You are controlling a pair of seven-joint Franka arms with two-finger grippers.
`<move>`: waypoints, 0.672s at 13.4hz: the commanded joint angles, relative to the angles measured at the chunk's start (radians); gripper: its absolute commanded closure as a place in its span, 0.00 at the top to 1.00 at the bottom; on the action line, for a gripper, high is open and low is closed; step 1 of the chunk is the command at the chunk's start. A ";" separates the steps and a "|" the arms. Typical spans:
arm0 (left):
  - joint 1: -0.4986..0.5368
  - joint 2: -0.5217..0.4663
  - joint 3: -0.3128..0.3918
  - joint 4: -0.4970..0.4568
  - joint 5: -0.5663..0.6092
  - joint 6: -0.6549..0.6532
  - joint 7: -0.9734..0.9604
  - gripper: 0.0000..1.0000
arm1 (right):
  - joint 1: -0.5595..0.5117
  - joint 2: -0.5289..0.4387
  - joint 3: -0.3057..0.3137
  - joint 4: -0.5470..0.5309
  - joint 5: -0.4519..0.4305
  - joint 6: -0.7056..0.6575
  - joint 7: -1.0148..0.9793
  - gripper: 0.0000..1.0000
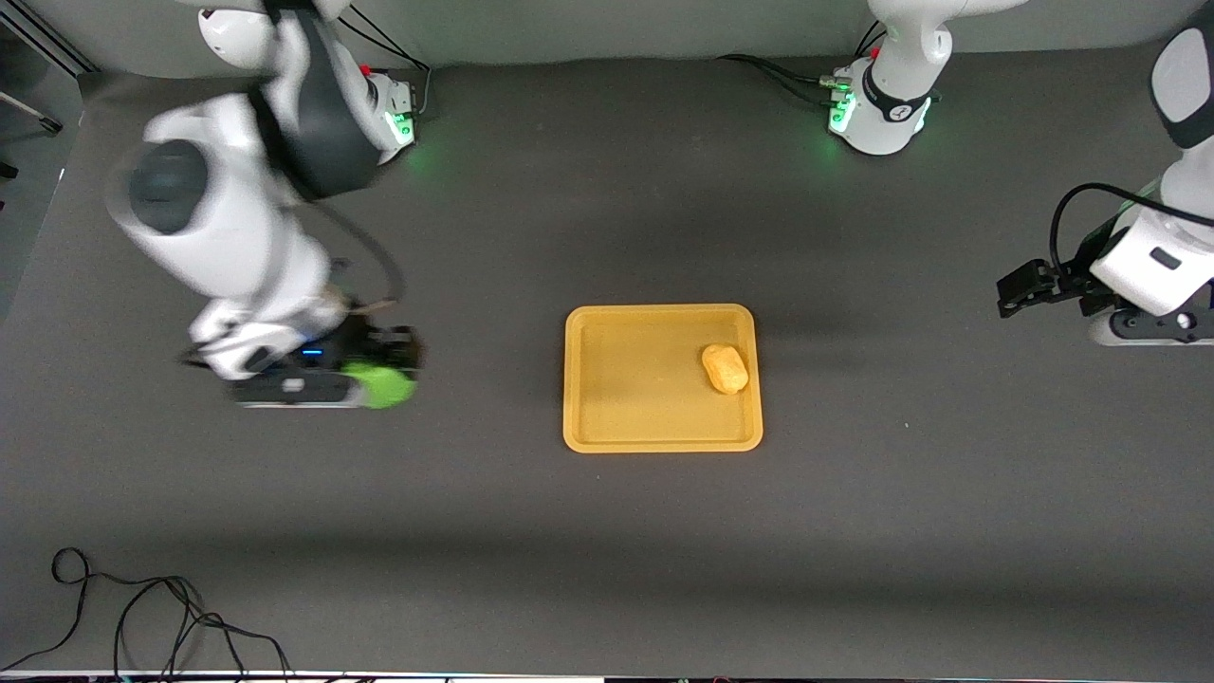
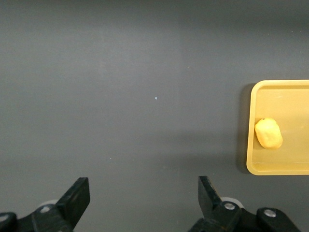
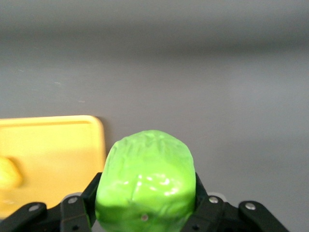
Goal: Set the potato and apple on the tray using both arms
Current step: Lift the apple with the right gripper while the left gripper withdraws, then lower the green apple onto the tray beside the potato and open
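Front view: right gripper (image 1: 384,365) clamps the apple (image 1: 384,384) at the tray's (image 1: 579,379) nine o'clock; lower it clear of the potato (image 1: 726,368), while left gripper (image 1: 1029,289) waits, spread empty.

Glossy bumpy apple (image 3: 146,183), matte potato (image 1: 726,368)

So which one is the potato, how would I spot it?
Find the yellow-orange tray mid-table. The potato lies inside it, at the end toward the left arm: a matte yellow-tan oval lump. The only other small item, the bright green apple, sits in the right tool, off the tray.

One potato (image 1: 725,368), one apple (image 1: 384,384), one tray (image 1: 588,379)
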 commanded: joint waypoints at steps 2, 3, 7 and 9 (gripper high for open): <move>0.002 -0.056 0.001 -0.020 -0.009 -0.016 0.032 1.00 | 0.129 0.269 0.054 0.286 0.066 -0.021 0.364 0.50; 0.002 -0.065 0.001 -0.020 -0.009 -0.035 0.033 1.00 | 0.134 0.332 0.094 0.352 0.066 -0.015 0.442 0.50; -0.003 -0.081 -0.001 -0.014 -0.013 -0.096 0.058 1.00 | 0.144 0.519 0.150 0.413 0.057 0.133 0.501 0.50; 0.003 -0.078 0.005 -0.012 -0.013 -0.095 0.128 1.00 | 0.144 0.593 0.151 0.411 0.060 0.212 0.501 0.50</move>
